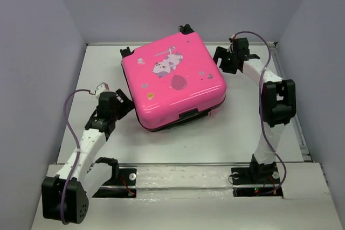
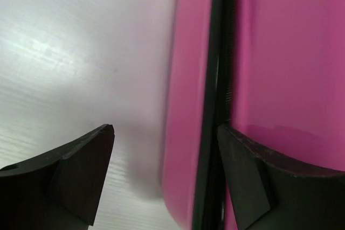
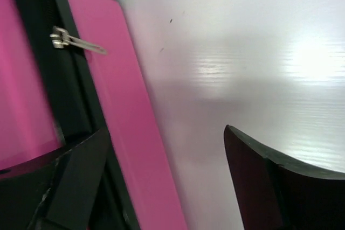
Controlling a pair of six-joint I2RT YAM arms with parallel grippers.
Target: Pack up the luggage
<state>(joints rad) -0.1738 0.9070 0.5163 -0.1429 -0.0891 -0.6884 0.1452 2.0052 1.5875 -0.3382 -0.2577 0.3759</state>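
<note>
Left claw (image 2: 165, 130) gapes around the rim of the closed pink suitcase (image 1: 172, 79), lying mid-table toward the far edge; right claw (image 3: 166, 130), also spread, straddles the opposite rim near the zip pull (image 3: 75, 41), likely for zipping.

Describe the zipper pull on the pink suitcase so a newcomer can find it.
On the white table lies a hot-pink suitcase; look at its side next to the right claw, where a black zipper band runs between the two pink shells. The zipper pull is a small silver tab reaching from that band across the pink shell, the only metallic thing there.
</note>
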